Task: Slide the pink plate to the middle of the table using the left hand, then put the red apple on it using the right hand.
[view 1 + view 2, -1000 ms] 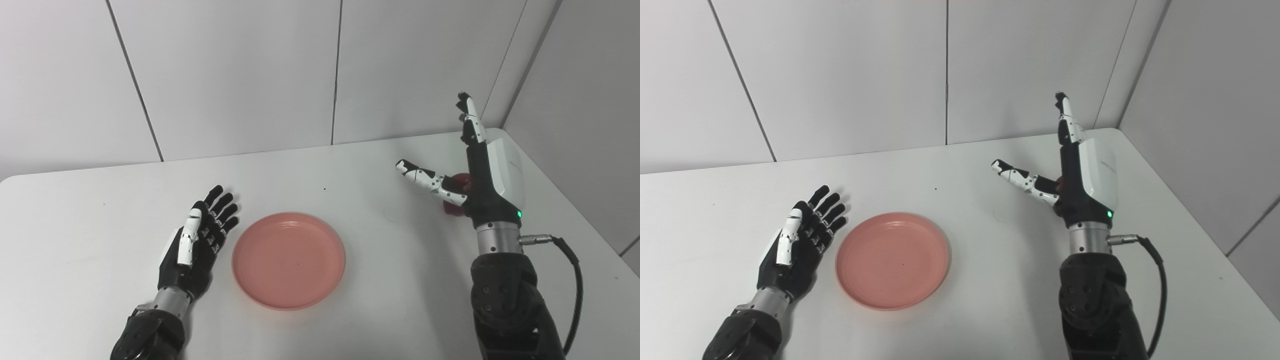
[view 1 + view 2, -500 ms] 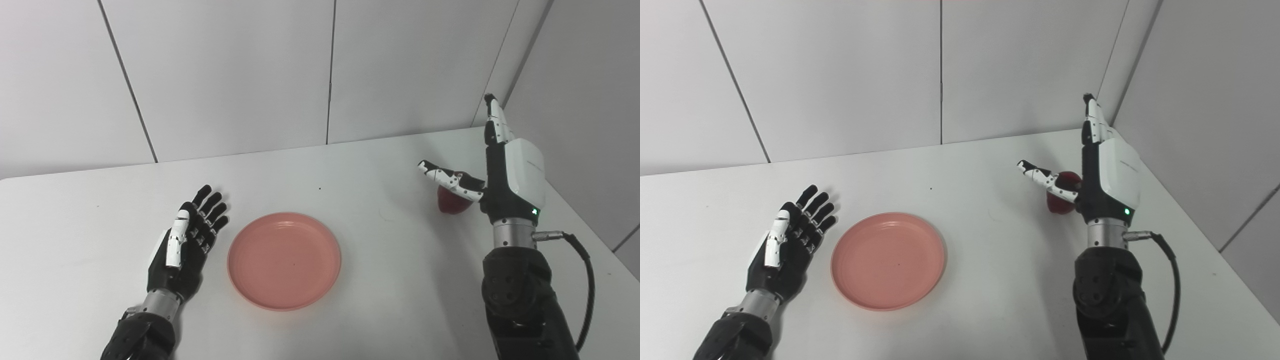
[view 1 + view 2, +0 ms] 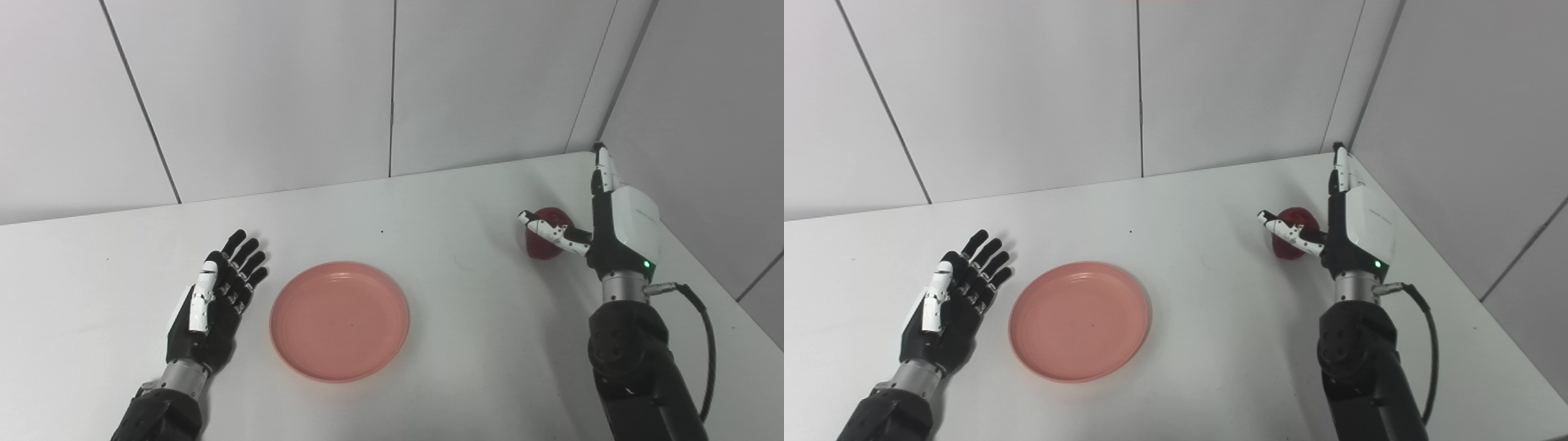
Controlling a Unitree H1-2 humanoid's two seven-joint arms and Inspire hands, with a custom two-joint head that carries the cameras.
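Note:
The pink plate (image 3: 340,320) lies flat near the middle of the white table (image 3: 429,202), with nothing on it. My left hand (image 3: 211,303) rests palm up just left of the plate, open, fingers spread, a small gap from its rim. The red apple (image 3: 545,240) stands on the table at the right. My right hand (image 3: 603,223) is open right beside it, edge-on: the fingers rise behind the apple's right side and the thumb crosses in front of it. Whether the hand touches the apple I cannot tell.
Grey wall panels close off the table's far edge and right corner (image 3: 588,150). A black cable (image 3: 704,343) loops from the right wrist. The table's right edge runs diagonally just beyond the right arm.
The camera has turned right, shifting the whole picture left. My right hand has moved right and lower, to the apple's right side, its thumb drawn in closer. The plate has stayed put; my left hand has moved slightly left.

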